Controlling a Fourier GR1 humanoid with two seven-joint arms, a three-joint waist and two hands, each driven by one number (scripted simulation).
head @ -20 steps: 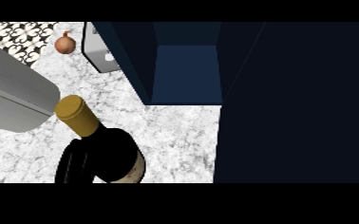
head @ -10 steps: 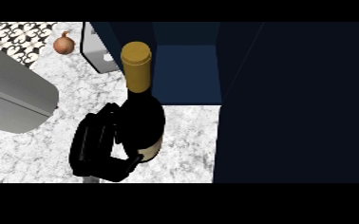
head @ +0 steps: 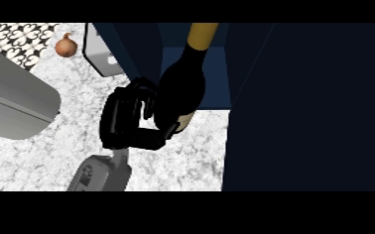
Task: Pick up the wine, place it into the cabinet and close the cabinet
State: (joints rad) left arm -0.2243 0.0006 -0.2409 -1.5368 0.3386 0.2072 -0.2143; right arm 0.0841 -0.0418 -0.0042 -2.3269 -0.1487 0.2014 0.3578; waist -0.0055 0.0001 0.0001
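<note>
Left robot hand (head: 128, 121) curled round lower body of wine bottle (head: 183, 87), lifted off surface (head: 183, 163). Long axis near upright in view; gold-foil neck points away into open blue cabinet (head: 216, 79). Dark glass, cream label. Free marble left and below. Onion (head: 67, 45) far left.

Body inspected in the single head view. The left hand (head: 126, 124) showed left of the frame's centre. It was black throughout and glossy, with thick segmented fingers (head: 136, 92) and a stout thumb, and faint grey highlights ran along their edges. Below it, at the lower edge, the forearm (head: 102, 174) was grey, a blocky casing with rounded corners. Its left face bore a round, darker grey recessed disc. A narrow, paler grey wrist section joined casing to hand.
</note>
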